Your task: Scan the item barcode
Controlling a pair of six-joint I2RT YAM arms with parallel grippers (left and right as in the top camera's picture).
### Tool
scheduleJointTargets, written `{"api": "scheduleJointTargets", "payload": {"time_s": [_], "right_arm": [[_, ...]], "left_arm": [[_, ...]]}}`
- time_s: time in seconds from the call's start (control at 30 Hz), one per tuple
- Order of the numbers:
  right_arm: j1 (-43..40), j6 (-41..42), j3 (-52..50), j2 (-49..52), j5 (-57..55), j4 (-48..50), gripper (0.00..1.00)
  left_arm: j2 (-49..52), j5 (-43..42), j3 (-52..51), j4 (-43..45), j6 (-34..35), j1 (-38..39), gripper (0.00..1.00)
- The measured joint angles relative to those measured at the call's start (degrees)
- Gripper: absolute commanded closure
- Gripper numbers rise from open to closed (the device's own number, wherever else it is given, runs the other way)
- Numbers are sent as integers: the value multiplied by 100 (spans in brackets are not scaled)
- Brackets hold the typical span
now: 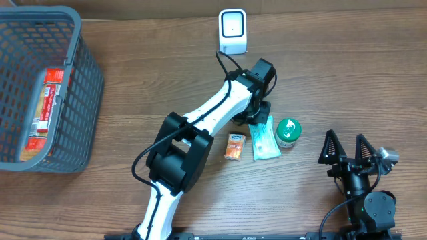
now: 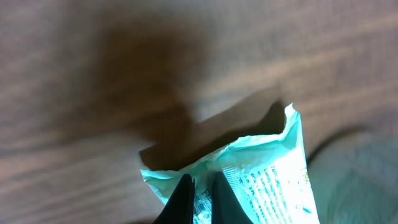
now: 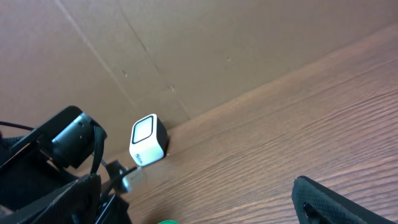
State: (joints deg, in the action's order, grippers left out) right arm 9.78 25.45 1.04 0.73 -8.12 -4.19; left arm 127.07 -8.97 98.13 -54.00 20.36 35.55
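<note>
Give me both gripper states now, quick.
Left gripper: closed on the edge of the teal packet.
Right gripper: open, holding nothing.

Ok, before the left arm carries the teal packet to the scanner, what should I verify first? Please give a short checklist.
1. Left gripper shut on the teal packet: ok, the fingers pinch one end.
2. Grip secure enough for carrying: cannot tell, only the packet's edge is held.
3. Barcode side known: cannot tell, the print in the left wrist view is blurred.
4. Scanner standing, nothing lying between it and the packet: ok.
5. Right gripper open and away from the items: ok.
6. Green tub apart from the packet: cannot tell, it sits very close.
</note>
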Motion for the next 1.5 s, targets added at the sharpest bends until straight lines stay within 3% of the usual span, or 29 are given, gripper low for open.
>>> {"api": "scheduleJointTargets", "payload": {"time_s": [0.3, 0.73, 0.97, 1.0, 1.07, 1.13, 1.2, 1.3, 1.5], "right_arm": [[0, 0, 2, 0, 0, 4, 0], [0, 0, 0, 0, 0, 2, 0], [0, 2, 2, 0, 0, 2, 0], [0, 0, 2, 0, 2, 0, 0], [0, -2, 2, 0, 2, 4, 0], [0, 4, 2, 0, 0, 2, 0], [0, 0, 2, 0, 0, 4, 0], [0, -2, 2, 0, -2, 0, 0], [0, 0, 2, 0, 0, 4, 0]], "left_arm": [[-455, -188, -17, -219, -125, -114, 95], [-3405, 1005, 4, -999, -105, -957, 81], [-3512, 1333, 2, -1617, -107, -1458, 76], [-3512, 1360, 2, -1668, -105, -1532, 73], [-3512, 1399, 2, -1759, -125, -1685, 41], [-3512, 1421, 4, -1801, -105, -1768, 25], [-3512, 1447, 2, -1851, -109, -1816, 25], [-3512, 1462, 2, -1871, -118, -1818, 34], [-3523, 1543, 2, -1764, -149, -1818, 32]]}}
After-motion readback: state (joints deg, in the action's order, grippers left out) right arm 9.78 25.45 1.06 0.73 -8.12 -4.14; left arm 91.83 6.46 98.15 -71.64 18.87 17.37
